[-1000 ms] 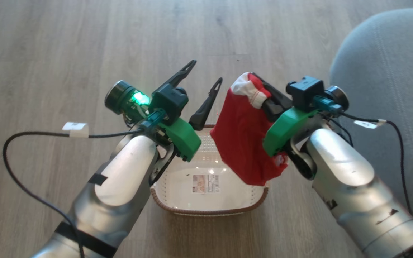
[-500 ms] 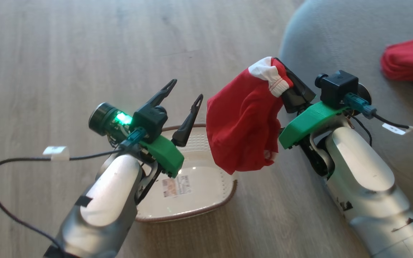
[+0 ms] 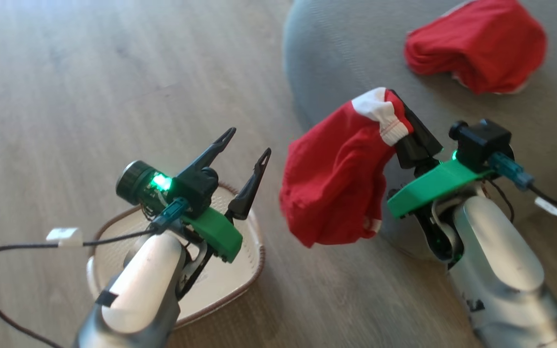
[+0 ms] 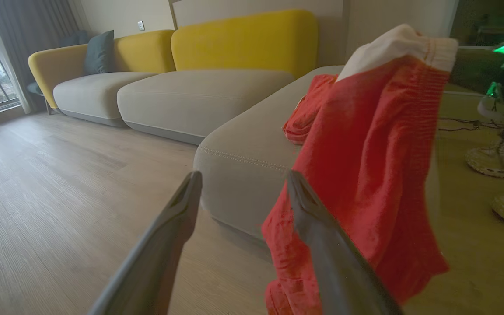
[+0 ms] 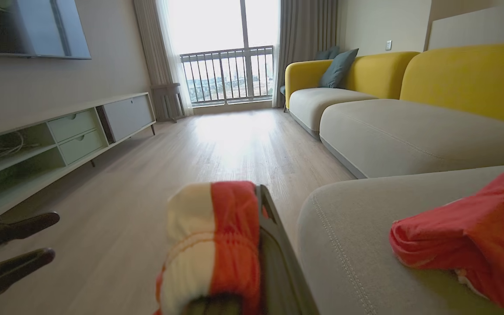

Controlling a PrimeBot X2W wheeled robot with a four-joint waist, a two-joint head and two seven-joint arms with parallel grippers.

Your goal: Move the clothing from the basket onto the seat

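Head view: my camera has swung right in the last second. The right gripper point(image 3: 404, 125), clamped shut on a red garment point(image 3: 336, 188) by its white waistband, has carried it off the basket point(image 3: 254, 261) to the edge of the seat point(image 3: 346, 58), so this piece looks nearly delivered. The left gripper point(image 3: 249, 141) is spread wide and empty.

Left wrist view: the garment hangs free beside the seat's corner.

Right wrist view: a second red garment point(image 5: 466, 240) lies on the seat.

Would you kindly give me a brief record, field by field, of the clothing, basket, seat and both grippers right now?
Source: cream perforated plastic basket with brown rim, on wooden floor, no clothing visible inside
Destination: large grey upholstered cushion, bearing a crumpled red garment
Held item: soft red fabric garment with white waistband, hanging clear of the basket, near the seat's edge
Right gripper: shut on that garment
Left gripper: open, empty, above the basket
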